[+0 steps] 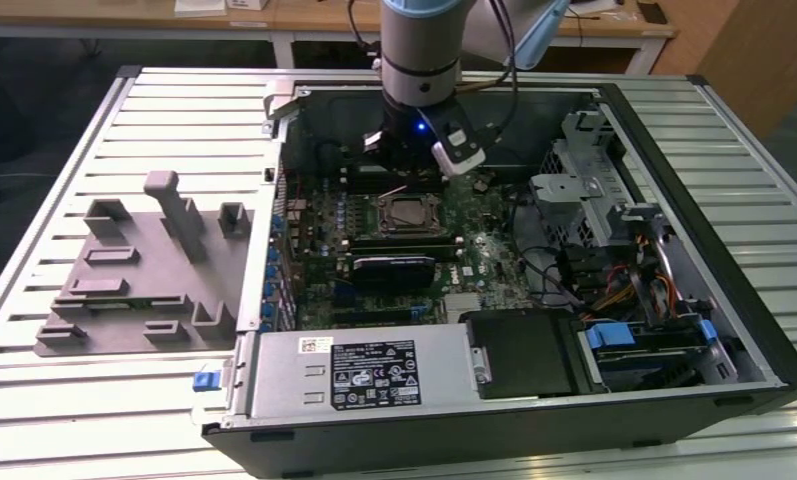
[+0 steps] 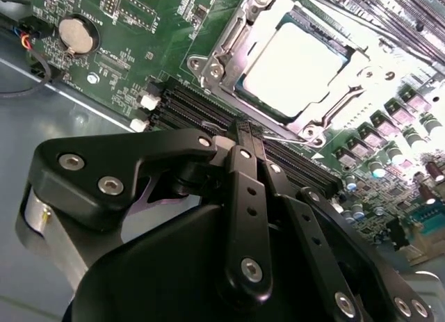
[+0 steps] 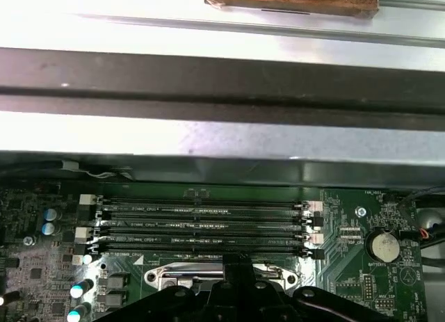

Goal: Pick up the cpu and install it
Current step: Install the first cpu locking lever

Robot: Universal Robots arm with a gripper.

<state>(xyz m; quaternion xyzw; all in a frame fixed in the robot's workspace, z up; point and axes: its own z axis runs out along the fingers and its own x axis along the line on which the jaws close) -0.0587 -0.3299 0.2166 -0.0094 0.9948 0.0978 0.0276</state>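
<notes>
The gripper [image 2: 249, 131] is hovering inside the open computer case [image 1: 718, 180], its fingers pressed together with nothing between them, just beside the memory slots [image 2: 208, 113]. The cpu [image 2: 295, 61] is lying flat in the motherboard socket [image 2: 215, 58], metal top up and framed by the bracket, which suggests it is already seated, with the gripper standing clear of it.
</notes>
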